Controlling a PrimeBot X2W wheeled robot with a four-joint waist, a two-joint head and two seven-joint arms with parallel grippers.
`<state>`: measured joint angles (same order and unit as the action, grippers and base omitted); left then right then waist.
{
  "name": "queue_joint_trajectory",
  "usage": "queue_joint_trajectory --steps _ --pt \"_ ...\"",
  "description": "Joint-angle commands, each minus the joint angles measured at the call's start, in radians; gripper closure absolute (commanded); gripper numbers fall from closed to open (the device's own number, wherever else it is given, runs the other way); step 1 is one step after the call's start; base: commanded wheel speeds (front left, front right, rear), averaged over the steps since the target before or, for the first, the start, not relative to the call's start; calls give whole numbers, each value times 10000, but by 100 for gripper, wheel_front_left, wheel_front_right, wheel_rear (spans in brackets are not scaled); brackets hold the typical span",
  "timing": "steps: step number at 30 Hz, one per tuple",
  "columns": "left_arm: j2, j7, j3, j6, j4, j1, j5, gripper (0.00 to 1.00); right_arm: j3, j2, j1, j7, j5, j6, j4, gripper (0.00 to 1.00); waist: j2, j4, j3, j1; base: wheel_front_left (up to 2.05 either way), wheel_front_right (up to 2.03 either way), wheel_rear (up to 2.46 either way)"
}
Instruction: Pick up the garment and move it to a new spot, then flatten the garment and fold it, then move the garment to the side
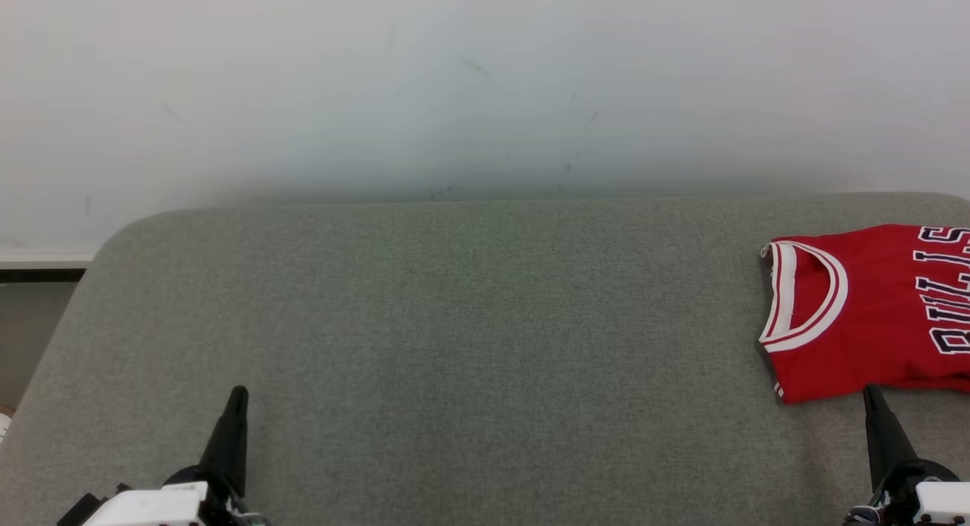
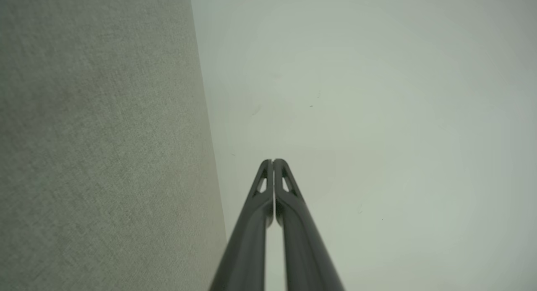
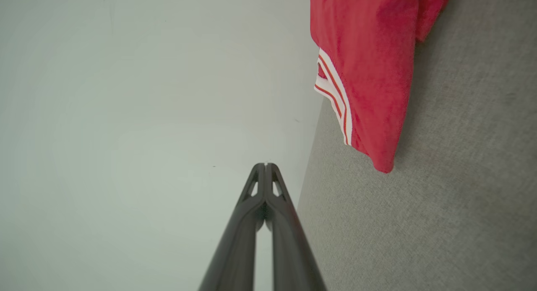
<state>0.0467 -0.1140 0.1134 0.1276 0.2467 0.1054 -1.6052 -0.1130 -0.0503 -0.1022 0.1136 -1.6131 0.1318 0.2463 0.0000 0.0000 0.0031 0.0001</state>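
Item: garment (image 1: 871,314), a red jersey with white-and-dark trim and dark lettering. It lies at about 3 o'clock in the head view, on the right-hand part of the grey worktop (image 1: 455,321), and its far side runs off the picture edge. Condition: flat and compact, neckline toward 9 o'clock, with no loose sleeve or hem trailing from the part I can see. I judge it folded, though the hidden part leaves that unconfirmed. Item: my right gripper (image 1: 871,391), at 5 o'clock, fingers pressed together, holding nothing. Its tip sits just beside the near edge of the jersey; in the right wrist view the cloth (image 3: 369,73) hangs off at 1 o'clock, apart from the tip (image 3: 265,165). Item: my left gripper (image 1: 236,396), at 7 o'clock, likewise pressed together and empty, as the left wrist view (image 2: 272,161) confirms, and well apart from the garment. Status, by my reckoning: the pick-up, relocation, flattening and folding appear done, and the jersey is already off to the side. Little or nothing seems left beyond keeping both arms clear.
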Motion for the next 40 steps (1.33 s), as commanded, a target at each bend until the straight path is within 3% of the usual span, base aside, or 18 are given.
queue_joint_trajectory --steps 1,40 --pt "66 -40 27 58 -29 70 -141 100 -40 -9 -116 35 -3 -21 -34 100 0 0 0 -1 0 0 0" --pt "66 -38 25 58 -30 69 -142 100 -49 -4 -117 39 8 -21 -34 100 0 0 0 -1 0 0 0"
